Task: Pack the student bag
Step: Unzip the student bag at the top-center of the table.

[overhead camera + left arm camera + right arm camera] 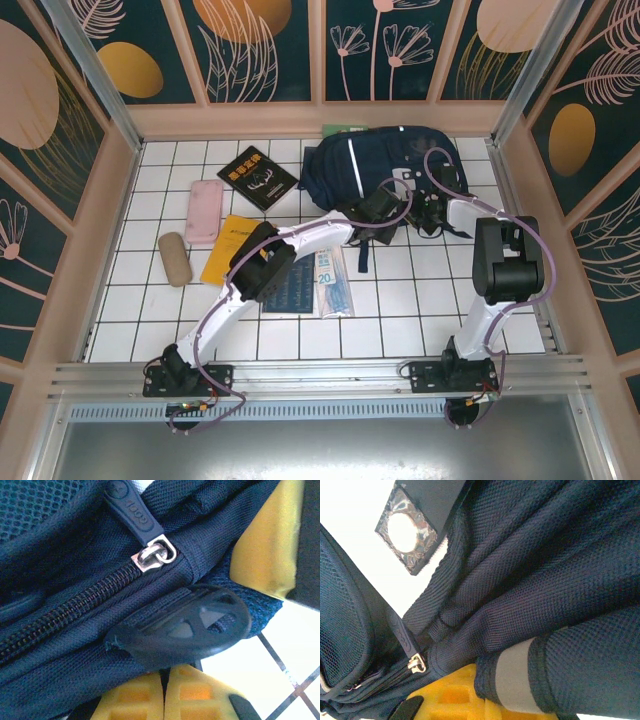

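The student bag (385, 160), dark navy with thin white stripes, lies at the back of the tiled table. Both arms reach to its near edge. My left gripper (377, 209) is shut, its yellow pads (145, 700) meeting just under a black plastic strap buckle (185, 630); whether a strap is pinched I cannot tell. Above the buckle runs a closed zipper with its metal slider (155, 556) and rubber pull (131, 504). My right gripper (432, 214) is shut on a fold of the bag's fabric with a grey reflective patch (515, 677); its yellow finger (452, 697) shows below.
Left of the bag lie a black book (257, 177), a pink case (204, 210), a tan case (174, 258) and a yellow book (225, 250). Under the left arm are a blue booklet (295, 290) and a white-blue one (333, 282). Panel walls enclose the table.
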